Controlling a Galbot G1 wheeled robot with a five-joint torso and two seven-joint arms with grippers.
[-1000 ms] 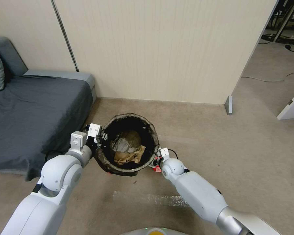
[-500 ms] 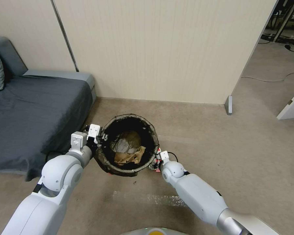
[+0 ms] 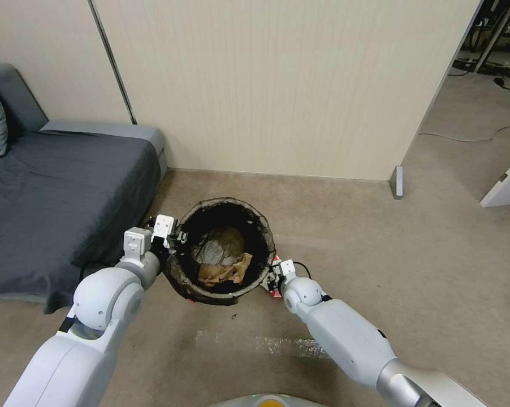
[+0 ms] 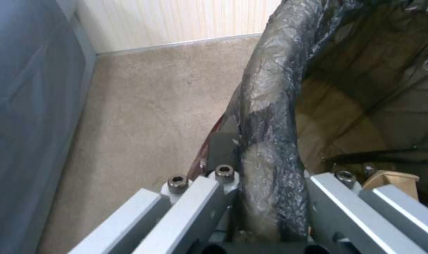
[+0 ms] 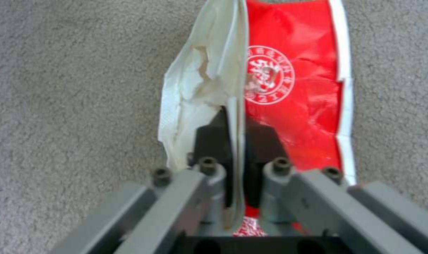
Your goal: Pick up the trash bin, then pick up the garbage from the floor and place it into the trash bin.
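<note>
The trash bin (image 3: 188, 282), round with a dark liner over its rim, hangs just above the floor (image 3: 413, 271) in front of me. My left gripper (image 3: 173, 237) is shut on its rim at the sofa side; the left wrist view shows the liner-wrapped rim (image 4: 270, 116) pinched inside the left gripper (image 4: 265, 169). Inside the bin lie a tan paper bag (image 3: 224, 272) and a pale tissue (image 3: 212, 250). My right gripper (image 3: 273, 277) sits low beside the bin's right wall, shut on a red-and-white wrapper (image 5: 289, 88). In the right wrist view the right gripper (image 5: 236, 141) clamps the wrapper's folded white edge over carpet.
A grey sofa (image 3: 57, 192) stands close on the left, a panelled wall (image 3: 277, 85) behind the bin. A strip of clear tape (image 3: 260, 343) lies on the carpet near my base. A grey bracket (image 3: 397, 182) marks the wall's corner; open carpet and a cable (image 3: 464, 137) lie to the right.
My right gripper has moved slightly down and closed on the wrapper. The left arm and the bin have stayed still.
</note>
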